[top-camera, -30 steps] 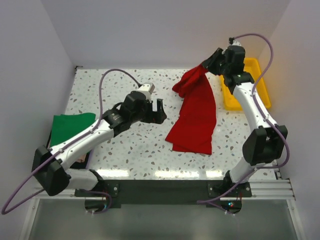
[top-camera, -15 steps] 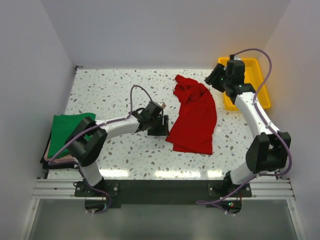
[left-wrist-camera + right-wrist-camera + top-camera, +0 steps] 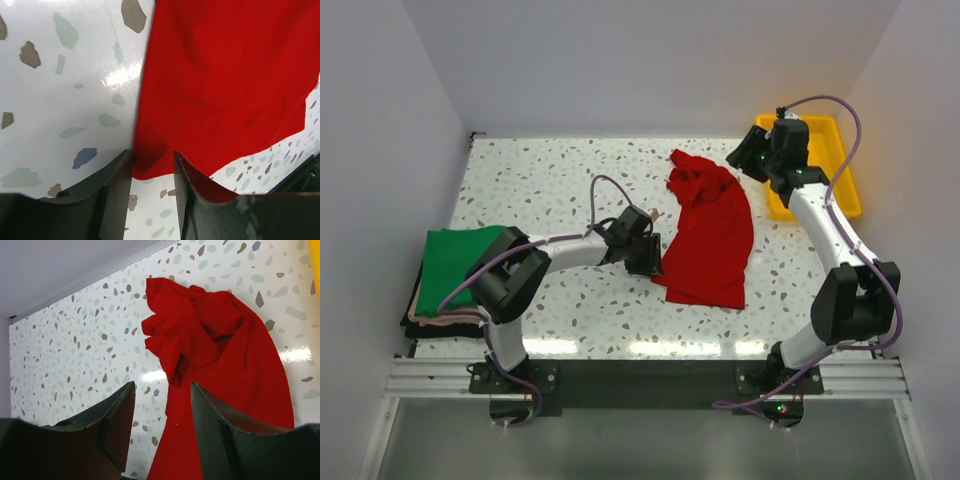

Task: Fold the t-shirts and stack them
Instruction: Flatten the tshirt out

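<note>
Left wrist view: the left fingers (image 3: 115, 192) straddle the near-left corner of the red t-shirt (image 3: 225, 75). They are set narrow but not clamped (bench shows in the gap), probably placed to pinch that hem for a fold. The right fingers (image 3: 112, 427) hang apart and empty above the shirt's bunched far end. The shirt lies lengthwise mid-bench; the green t-shirt (image 3: 455, 260) sits folded at the left edge. The bench (image 3: 540, 180) is glossy speckled white, enclosed by plain walls (image 3: 620, 70), with a yellow tray (image 3: 840, 190) far right.
</note>
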Tool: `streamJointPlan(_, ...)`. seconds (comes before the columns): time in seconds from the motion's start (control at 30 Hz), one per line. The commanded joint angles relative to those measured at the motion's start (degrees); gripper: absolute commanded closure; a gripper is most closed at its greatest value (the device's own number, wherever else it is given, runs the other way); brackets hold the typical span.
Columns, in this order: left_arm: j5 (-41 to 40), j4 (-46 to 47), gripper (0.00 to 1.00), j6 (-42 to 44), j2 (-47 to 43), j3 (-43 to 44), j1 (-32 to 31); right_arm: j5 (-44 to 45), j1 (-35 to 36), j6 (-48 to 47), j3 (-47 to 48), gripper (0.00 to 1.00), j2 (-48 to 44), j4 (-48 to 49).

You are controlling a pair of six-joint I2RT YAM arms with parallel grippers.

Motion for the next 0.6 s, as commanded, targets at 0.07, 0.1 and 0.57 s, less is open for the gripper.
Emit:
streamJointPlan(0.07, 2.3, 2.4, 0.69, -1.1, 1.9, 1.4, -1.2, -4.0, 0.5, -3.2, 3.0, 0.49, 6.1, 3.4)
streamJointPlan(0.1, 2.5, 2.5, 0.72, -1.2, 1.8, 1.2, -1.2, -4.0, 1.4, -4.7, 4.7, 0.50, 9.1, 2.1)
streamJointPlan(0.57, -0.1, 0.1, 1.00, -0.9, -4.4, -2.5, -0.3, 6.5, 10.6, -11.6, 20.9, 0.51, 28.7, -7.2)
